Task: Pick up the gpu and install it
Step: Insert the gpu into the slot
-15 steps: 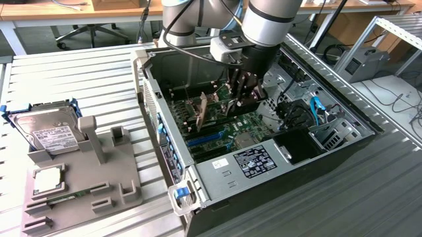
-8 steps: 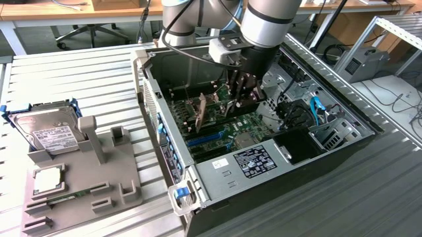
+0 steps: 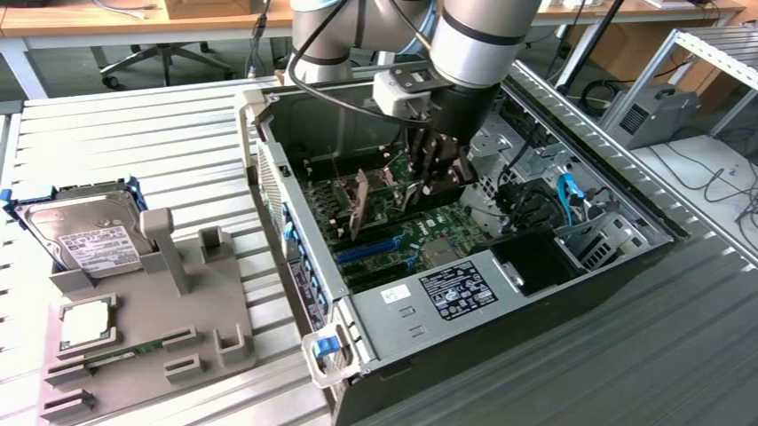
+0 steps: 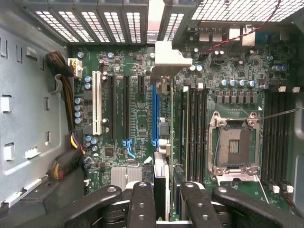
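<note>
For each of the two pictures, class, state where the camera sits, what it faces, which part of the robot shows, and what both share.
Exterior view: off the arm, high up, looking down into the open computer case; arm and claw show, holding the gpu.
Wrist view: on the wrist, facing the motherboard; claw fingers show, with the gpu edge-on over the blue slot.
Shared: claw, gpu, motherboard.

Matt black plastic gripper (image 4: pixel 161 202), bare grey metal computer case (image 3: pixel 391 333), matt grey plastic holder (image 3: pixel 177 328).
</note>
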